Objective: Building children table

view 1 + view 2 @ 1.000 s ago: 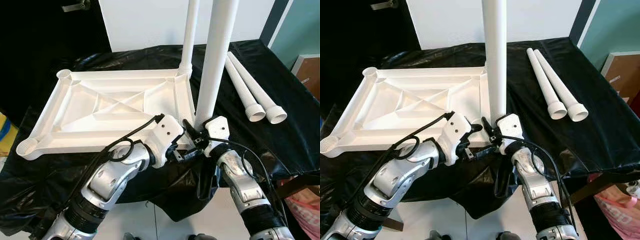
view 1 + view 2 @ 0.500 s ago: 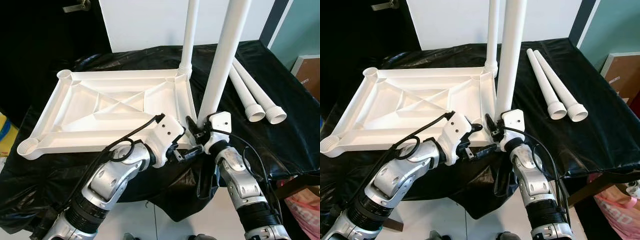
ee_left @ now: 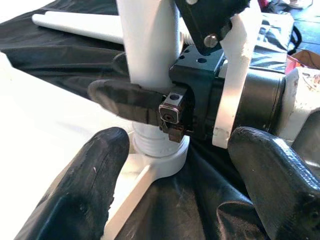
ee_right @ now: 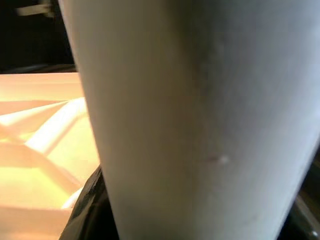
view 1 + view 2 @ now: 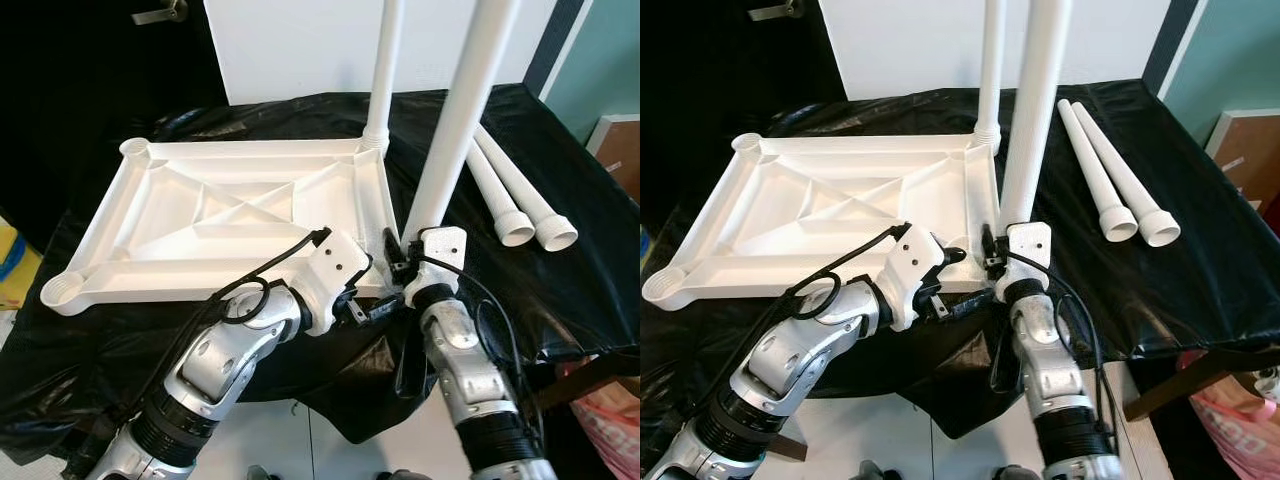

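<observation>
The right hand is clamped on a white table leg, holding it upright with its end sitting at the near right corner socket of the upside-down tabletop on the worktop. The left hand sits spread wide just beside that corner, gripping nothing. Two spare legs lie off to the right.

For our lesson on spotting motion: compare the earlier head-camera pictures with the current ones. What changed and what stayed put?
The right gripper has tilted the table leg it grips, its top swinging toward the robot's right while the base sits at the tabletop's near corner. The left gripper stays open beside that corner. The fitted leg and two loose legs have not moved.
</observation>
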